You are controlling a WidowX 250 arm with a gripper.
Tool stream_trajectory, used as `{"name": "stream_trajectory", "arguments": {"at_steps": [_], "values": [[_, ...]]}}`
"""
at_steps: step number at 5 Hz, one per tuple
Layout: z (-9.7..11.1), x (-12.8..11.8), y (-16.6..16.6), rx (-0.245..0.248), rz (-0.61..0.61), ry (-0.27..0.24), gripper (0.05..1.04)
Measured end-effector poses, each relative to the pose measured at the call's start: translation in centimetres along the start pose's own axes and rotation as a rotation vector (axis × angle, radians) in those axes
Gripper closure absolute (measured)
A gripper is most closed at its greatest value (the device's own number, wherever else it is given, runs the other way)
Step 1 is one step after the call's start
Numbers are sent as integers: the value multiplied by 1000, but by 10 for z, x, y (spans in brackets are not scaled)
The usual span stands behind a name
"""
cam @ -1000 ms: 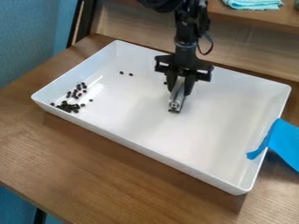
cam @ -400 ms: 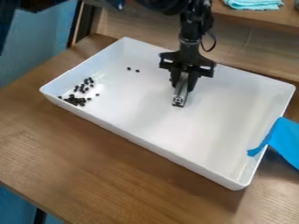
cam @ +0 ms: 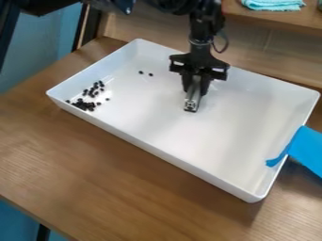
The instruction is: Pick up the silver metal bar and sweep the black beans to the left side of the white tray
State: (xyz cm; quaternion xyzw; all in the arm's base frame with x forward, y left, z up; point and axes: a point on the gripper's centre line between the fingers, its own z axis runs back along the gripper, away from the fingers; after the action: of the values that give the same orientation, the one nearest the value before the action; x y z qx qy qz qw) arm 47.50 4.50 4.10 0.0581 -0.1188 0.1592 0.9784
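A: End effector (cam: pixel 196 89): where, and in what state?

B: Upper middle of the view, over the far half of the white tray (cam: pixel 182 129). Hung down from the arm (cam: pixel 201 26), clamped on a bar (cam: pixel 191 104).

A: Describe the bar.

B: Silver-grey, long and narrow, slotted at the end facing the camera. Upper part sat between the two fingers; lower end stuck out below them, toward the tray's middle. Could not tell if that end touched the tray floor.

A: Anything else in the tray?

B: Beads (cam: pixel 84 105), small, black, round. Most lay in two loose clumps near the left corner, the denser one close to the near wall. Two more (cam: pixel 146 73) lay apart, between the clumps and the end effector, nearer the far wall.

A: Surroundings?

B: Tray stood at a slant on a brown wooden bench (cam: pixel 94 160). Blue sheet (cam: pixel 308 148) crossed its right rim, a narrow end drooping inside. Pale teal cloth (cam: pixel 273 4) lay folded on a wooden shelf (cam: pixel 252 15), top right.
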Motion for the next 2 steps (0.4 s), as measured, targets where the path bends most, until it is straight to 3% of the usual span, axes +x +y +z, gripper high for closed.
{"name": "stream_trajectory", "arguments": {"at_steps": [1, 2], "values": [[-8, 2, 37, 12, 60, 27, 698], [-7, -4, 51, 11, 83, 55, 698]]}}
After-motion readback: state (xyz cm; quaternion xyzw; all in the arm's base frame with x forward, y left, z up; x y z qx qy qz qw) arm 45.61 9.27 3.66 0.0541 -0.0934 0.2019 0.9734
